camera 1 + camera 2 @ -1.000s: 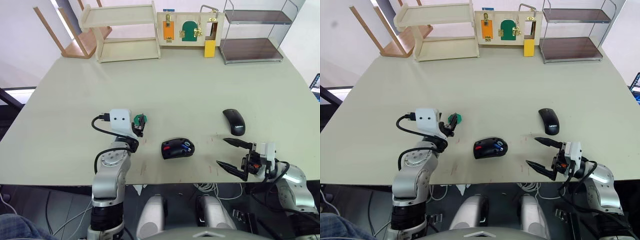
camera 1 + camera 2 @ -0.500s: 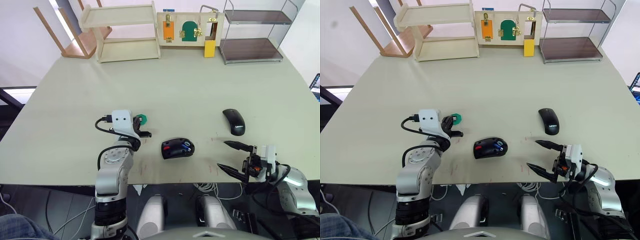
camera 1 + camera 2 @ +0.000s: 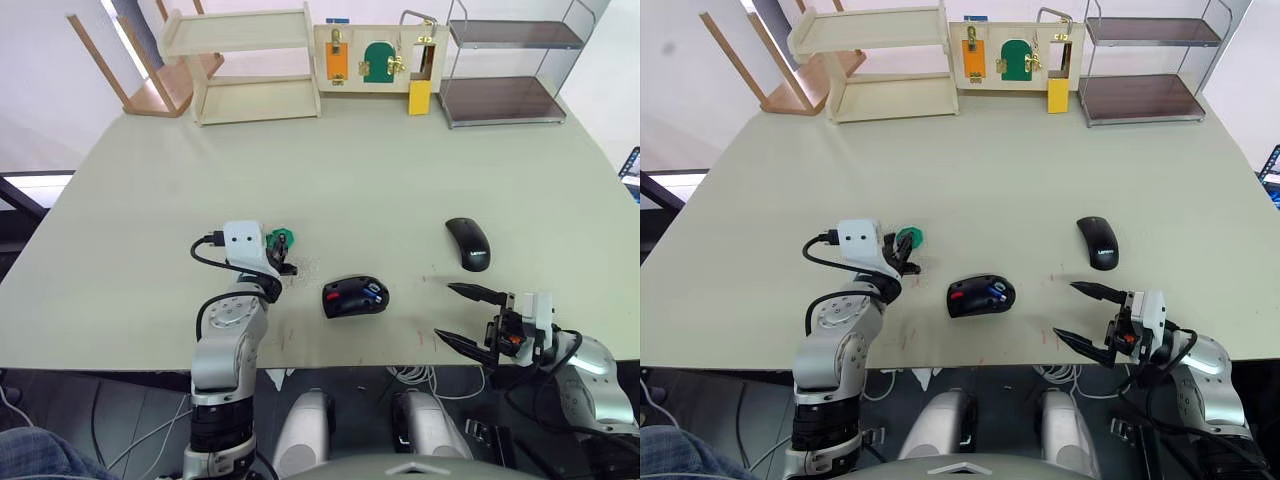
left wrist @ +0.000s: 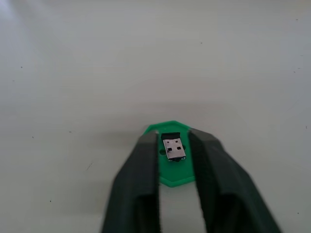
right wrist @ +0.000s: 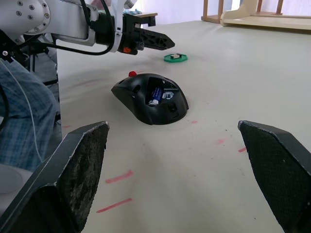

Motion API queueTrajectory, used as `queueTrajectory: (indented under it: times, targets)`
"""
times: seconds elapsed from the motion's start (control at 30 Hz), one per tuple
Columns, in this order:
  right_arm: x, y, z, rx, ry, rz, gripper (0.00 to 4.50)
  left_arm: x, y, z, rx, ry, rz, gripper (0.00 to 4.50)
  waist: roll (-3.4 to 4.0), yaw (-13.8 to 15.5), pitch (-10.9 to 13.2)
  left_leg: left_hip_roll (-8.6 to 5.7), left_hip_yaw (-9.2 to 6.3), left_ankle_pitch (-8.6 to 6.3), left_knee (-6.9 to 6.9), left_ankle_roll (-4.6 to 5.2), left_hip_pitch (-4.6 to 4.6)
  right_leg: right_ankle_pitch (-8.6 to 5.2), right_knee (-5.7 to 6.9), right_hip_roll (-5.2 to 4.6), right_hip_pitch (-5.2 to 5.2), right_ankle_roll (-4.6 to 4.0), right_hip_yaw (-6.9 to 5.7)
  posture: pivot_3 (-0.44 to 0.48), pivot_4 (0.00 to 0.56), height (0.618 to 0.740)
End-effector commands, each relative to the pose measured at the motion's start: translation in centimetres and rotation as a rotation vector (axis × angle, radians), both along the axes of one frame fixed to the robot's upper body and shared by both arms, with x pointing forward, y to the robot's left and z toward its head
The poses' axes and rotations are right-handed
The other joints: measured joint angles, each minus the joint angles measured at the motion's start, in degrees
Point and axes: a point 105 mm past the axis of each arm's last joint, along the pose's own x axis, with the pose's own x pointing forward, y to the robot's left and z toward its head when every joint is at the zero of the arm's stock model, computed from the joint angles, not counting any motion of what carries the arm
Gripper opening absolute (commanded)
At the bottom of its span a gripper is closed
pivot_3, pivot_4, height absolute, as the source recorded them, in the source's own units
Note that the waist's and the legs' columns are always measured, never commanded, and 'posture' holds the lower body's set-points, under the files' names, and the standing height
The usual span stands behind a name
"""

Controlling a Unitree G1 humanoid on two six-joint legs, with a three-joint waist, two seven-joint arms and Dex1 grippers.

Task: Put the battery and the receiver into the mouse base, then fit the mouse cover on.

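The battery (image 5: 156,96) already lies in the hollow of the mouse base (image 3: 354,297), which sits near the desk's (image 3: 360,170) front edge at its middle, so the step in hand looks to be fetching the receiver (image 4: 173,147). That small nub rests on a flat green disc (image 4: 171,175), toward the left of the base and a little further from the front edge.

The left end effector (image 4: 174,150) is parted narrowly, one finger on each side of the receiver, with slim gaps showing between fingers (image 4: 142,170) and nub; it is not clenched and grips nothing yet. Whether the fingertips touch the disc or the desk I cannot tell.

The next move, as I judge it, calls for closing squarely on the receiver's sides and lifting it clear of the disc (the nub is tiny, so a skewed pinch could flick it away or drag the disc along). Then it must be carried across to the base and set into its slot.

The right end effector (image 3: 468,318) hovers at the front edge toward the right corner, spread wide and empty, pointing at the base. The mouse cover (image 3: 468,243) lies on the desk just beyond it, apart from the base, waiting for the last step.
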Motion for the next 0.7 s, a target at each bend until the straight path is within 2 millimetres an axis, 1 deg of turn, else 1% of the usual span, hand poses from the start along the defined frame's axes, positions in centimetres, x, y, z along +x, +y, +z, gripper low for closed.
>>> queueTrajectory:
  times: [0.03, 0.3, 0.33, 0.4, 0.43, 0.7]
  targets:
    - [0.04, -0.52, 1.19, 0.003, -0.047, -0.013, 4.5, 0.08, -0.27, 0.99, -0.006, -0.043, -0.011, 3.0, 0.0, 0.0, 0.0, 0.0, 0.0, 0.0, 0.0, 0.0, 0.0, 0.0, 0.0, 0.0, 0.0, 0.0, 0.0, 0.0, 0.15, 0.74]
    - [0.11, -0.67, 1.38, -0.003, -0.054, -0.02, 4.5, 0.26, -0.36, 0.87, -0.017, -0.042, -0.01, 3.0, 0.0, 0.01, 0.0, 0.0, 0.0, 0.0, 0.0, 0.0, 0.0, 0.01, 0.0, 0.0, 0.0, 0.01, 0.0, 0.0, 0.15, 0.74]
    - [0.12, -0.66, 1.4, -0.003, -0.054, -0.021, 4.5, 0.26, -0.31, 0.89, -0.018, -0.043, -0.007, 2.78, 0.0, 0.01, 0.0, 0.0, 0.0, 0.0, 0.0, 0.0, 0.0, 0.01, 0.0, 0.0, 0.0, 0.01, 0.0, 0.0, 0.15, 0.74]
    - [0.1, -0.65, 1.42, -0.004, -0.054, -0.021, 4.5, 0.24, -0.28, 0.85, -0.016, -0.041, -0.004, 2.15, 0.0, 0.01, 0.0, 0.0, 0.0, 0.0, 0.0, 0.0, 0.0, 0.01, 0.0, 0.0, 0.0, 0.01, 0.0, 0.0, 0.15, 0.74]
    - [0.08, -0.64, 1.43, -0.004, -0.054, -0.021, 4.5, 0.23, -0.28, 0.8, -0.012, -0.038, -0.004, 1.72, 0.0, 0.0, 0.0, 0.0, 0.0, 0.0, 0.0, 0.0, 0.0, 0.01, 0.0, 0.0, 0.0, 0.01, 0.0, 0.0, 0.15, 0.74]
    - [0.11, -0.5, 1.6, -0.004, -0.055, -0.02, 4.5, 0.26, -0.24, 0.55, -0.014, -0.024, 0.0, 1.72, 0.0, 0.01, 0.0, 0.0, 0.0, 0.0, 0.0, 0.0, 0.0, 0.01, 0.0, 0.0, 0.0, 0.01, 0.0, 0.0, 0.15, 0.74]
